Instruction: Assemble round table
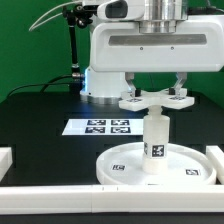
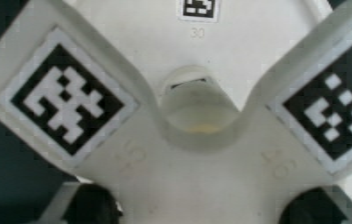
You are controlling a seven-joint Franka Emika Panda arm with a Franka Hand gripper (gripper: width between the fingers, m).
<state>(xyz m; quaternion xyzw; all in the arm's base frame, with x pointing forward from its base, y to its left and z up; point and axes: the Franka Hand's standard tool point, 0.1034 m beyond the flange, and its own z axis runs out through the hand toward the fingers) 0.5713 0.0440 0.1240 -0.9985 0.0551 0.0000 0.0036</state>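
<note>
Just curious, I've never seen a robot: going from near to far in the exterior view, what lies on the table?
white border rail → round disc → marker board → robot's base

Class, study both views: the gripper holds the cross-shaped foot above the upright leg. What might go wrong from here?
1. The cross-shaped foot may meet the leg off-centre; whether its centre hole is lined up cannot be told.
2. A sideways push from the gripper could tilt the leg or shift the round disc under it.
</note>
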